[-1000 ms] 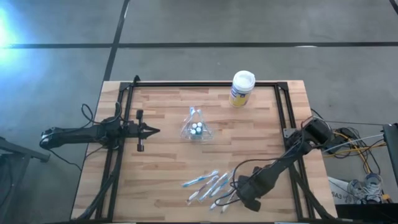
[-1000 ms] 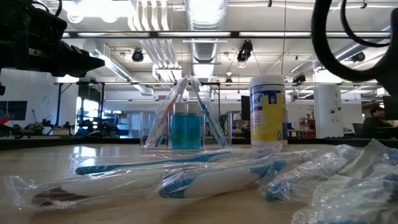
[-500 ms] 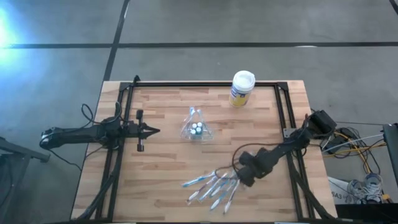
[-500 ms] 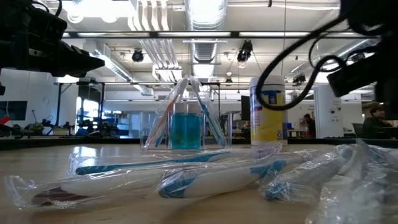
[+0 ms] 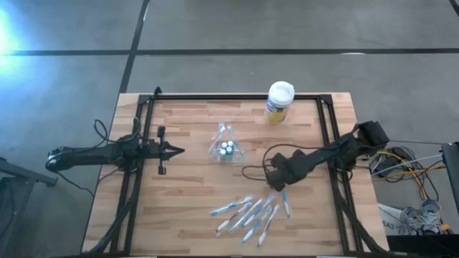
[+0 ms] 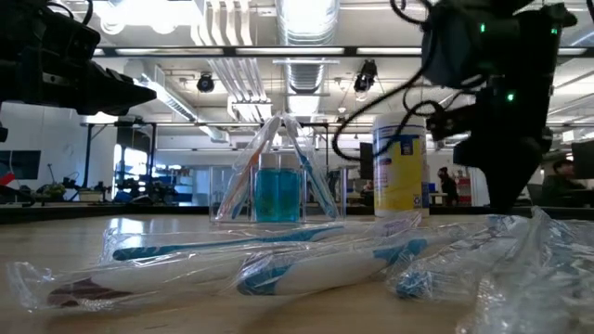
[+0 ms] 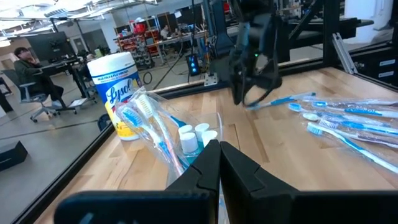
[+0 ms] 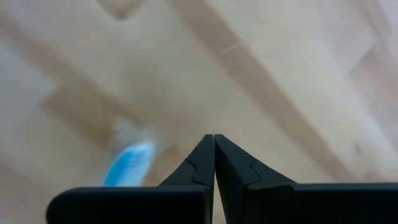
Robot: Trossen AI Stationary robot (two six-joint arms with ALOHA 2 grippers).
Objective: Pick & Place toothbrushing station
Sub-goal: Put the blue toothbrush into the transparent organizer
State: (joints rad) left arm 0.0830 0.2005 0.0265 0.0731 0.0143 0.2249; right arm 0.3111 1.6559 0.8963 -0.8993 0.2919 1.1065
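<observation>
One clear holder [image 5: 226, 147] upright mid-table; roughly six wrapped toothbrushes [image 5: 247, 213] lying fanned, long axes diagonal; left end effector [image 5: 179, 150] and right end effector [image 5: 275, 185] both pinched closed, empty

One clear holder [image 5: 226, 145], one canister [image 5: 278, 102], several loose wrapped toothbrushes [image 5: 251, 213]
</observation>
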